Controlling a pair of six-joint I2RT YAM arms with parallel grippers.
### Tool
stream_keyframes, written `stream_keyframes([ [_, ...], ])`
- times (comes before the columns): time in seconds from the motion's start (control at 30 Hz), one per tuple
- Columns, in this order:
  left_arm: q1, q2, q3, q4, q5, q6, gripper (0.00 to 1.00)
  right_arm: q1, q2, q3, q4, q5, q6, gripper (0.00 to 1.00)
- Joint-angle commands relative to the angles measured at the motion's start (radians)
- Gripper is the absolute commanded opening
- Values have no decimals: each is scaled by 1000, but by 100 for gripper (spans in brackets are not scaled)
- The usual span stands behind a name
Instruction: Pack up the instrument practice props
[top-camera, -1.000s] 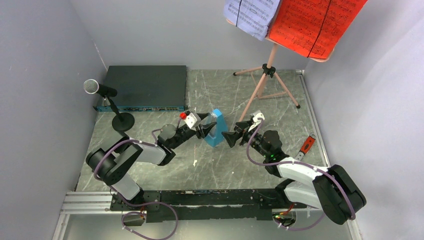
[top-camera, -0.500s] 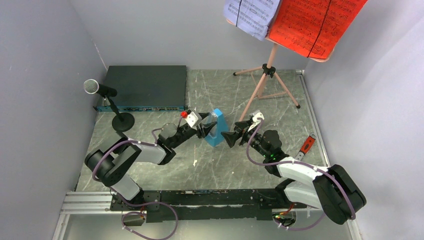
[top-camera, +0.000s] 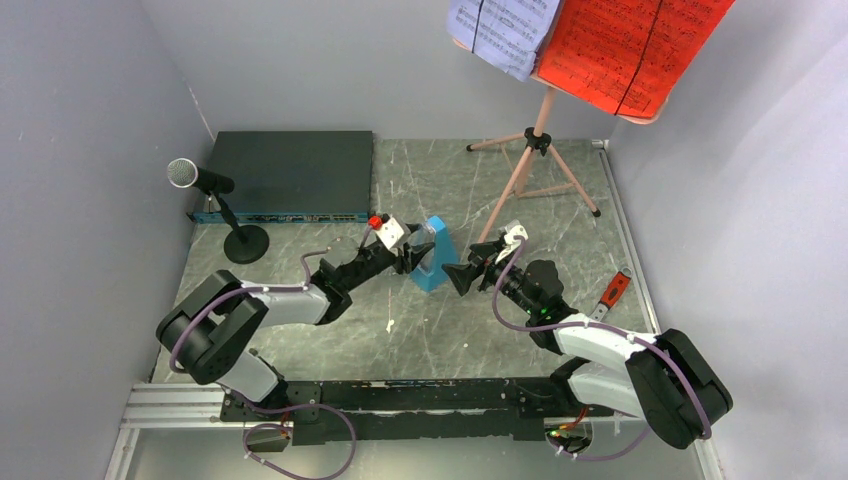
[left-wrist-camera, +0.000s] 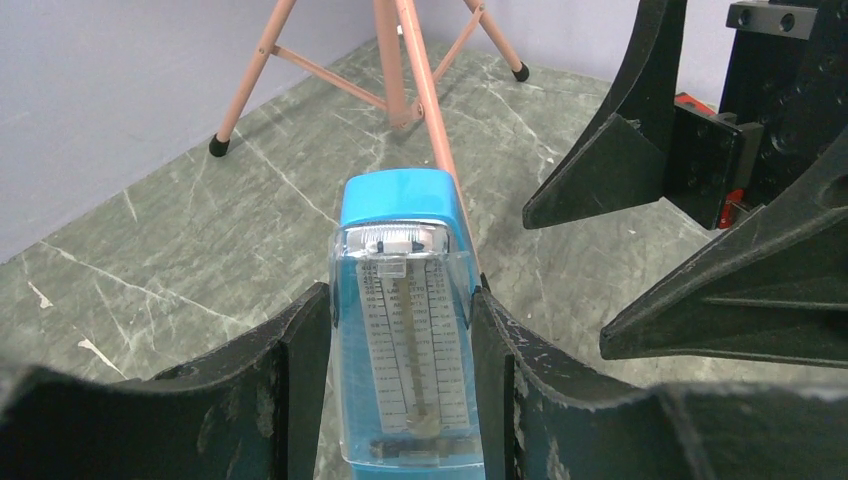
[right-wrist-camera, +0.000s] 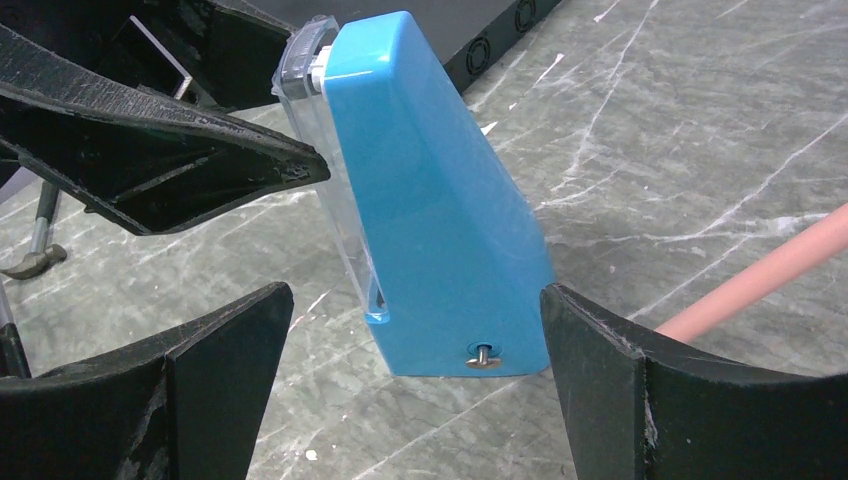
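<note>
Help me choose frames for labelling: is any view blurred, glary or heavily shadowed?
Top external: evenly lit, sharp, only soft shadows on the table. Left wrist: crisp, with faint glare on the clear cover of the metronome; left gripper fingers nearly black. Right wrist: soft sheen on the blue shell; right gripper fingers dark, slightly soft.

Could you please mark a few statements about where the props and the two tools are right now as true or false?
1. The left tool grips the blue metronome by its sides. True.
2. The right tool is clamped on the microphone. False: it is open, with its fingers on either side of the metronome, and nothing touches the microphone.
3. The red sheet sits on the pink music stand. True.
4. The microphone lies on its side. False: it sits on its round-base stand, beside the black box.
</note>
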Motion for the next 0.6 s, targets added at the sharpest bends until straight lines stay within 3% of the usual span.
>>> stream_keyframes([
  [0.0,-4,-34,-14,-89,44,42,11,6,-9,32,33,-5,-15,100],
  [0.2,-4,-54,16,-93,78,71,8,7,-5,34,34,-7,-15,100],
  [0.57,-4,39,15,149,63,10,3,9,-5,36,32,-6,-18,100],
])
